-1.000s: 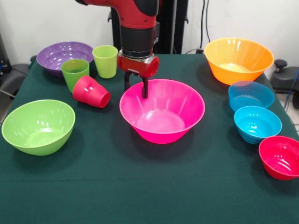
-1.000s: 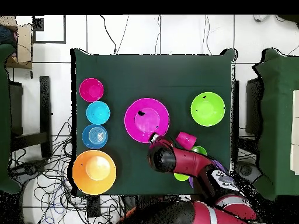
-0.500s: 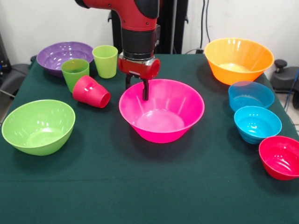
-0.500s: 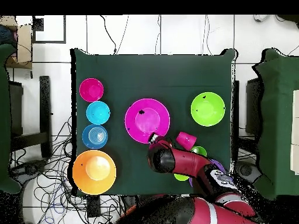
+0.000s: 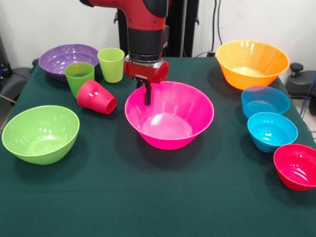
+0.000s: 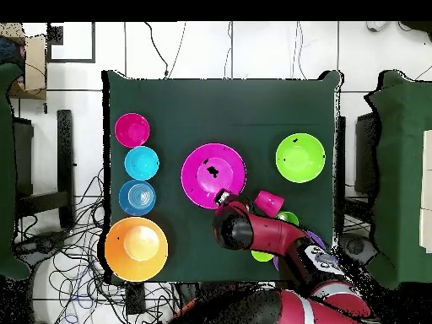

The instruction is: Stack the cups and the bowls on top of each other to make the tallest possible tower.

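My gripper [image 5: 146, 95] [image 6: 223, 199] is shut on the far rim of the large pink bowl [image 5: 170, 123] [image 6: 213, 175] at the table's middle. The bowl looks slightly tipped. A short red cup [image 5: 96, 97] [image 6: 269, 202] lies on its side just left of it. Behind that stand a green cup [image 5: 79, 78] and a lighter lime cup [image 5: 111, 64], both upright. The shallow purple bowl [image 5: 66, 58] sits at the back left and the lime-green bowl [image 5: 40, 133] [image 6: 299, 157] at the front left.
The orange bowl [image 5: 252, 63] [image 6: 136, 248] stands at the back right. In front of it, in a row toward the near edge, are a translucent blue bowl [image 5: 265, 101], a turquoise bowl [image 5: 272, 131] and a small red bowl [image 5: 297, 166].
The fingers, which straddled the pink bowl's rim, have closed on it. The bowl has shifted a little to the left with the gripper.
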Robot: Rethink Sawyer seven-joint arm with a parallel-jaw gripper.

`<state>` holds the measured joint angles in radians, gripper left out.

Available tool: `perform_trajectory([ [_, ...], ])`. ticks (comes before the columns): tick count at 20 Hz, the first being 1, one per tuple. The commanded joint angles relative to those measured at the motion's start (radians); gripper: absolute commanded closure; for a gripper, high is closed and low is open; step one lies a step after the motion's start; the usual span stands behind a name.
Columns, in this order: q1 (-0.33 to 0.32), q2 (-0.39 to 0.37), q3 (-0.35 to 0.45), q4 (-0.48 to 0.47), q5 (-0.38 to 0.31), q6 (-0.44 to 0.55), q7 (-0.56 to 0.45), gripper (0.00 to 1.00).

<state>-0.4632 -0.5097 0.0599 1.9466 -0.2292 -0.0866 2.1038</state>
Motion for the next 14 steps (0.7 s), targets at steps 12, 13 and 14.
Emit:
perform_trajectory([
  [12,0.045,-0.072,0.026,0.012,0.002,0.172,0.050,1.00],
  [13,0.050,-0.089,0.023,0.018,0.009,0.196,0.049,1.00],
  [14,0.053,-0.104,0.021,0.024,0.014,0.217,0.049,1.00],
])
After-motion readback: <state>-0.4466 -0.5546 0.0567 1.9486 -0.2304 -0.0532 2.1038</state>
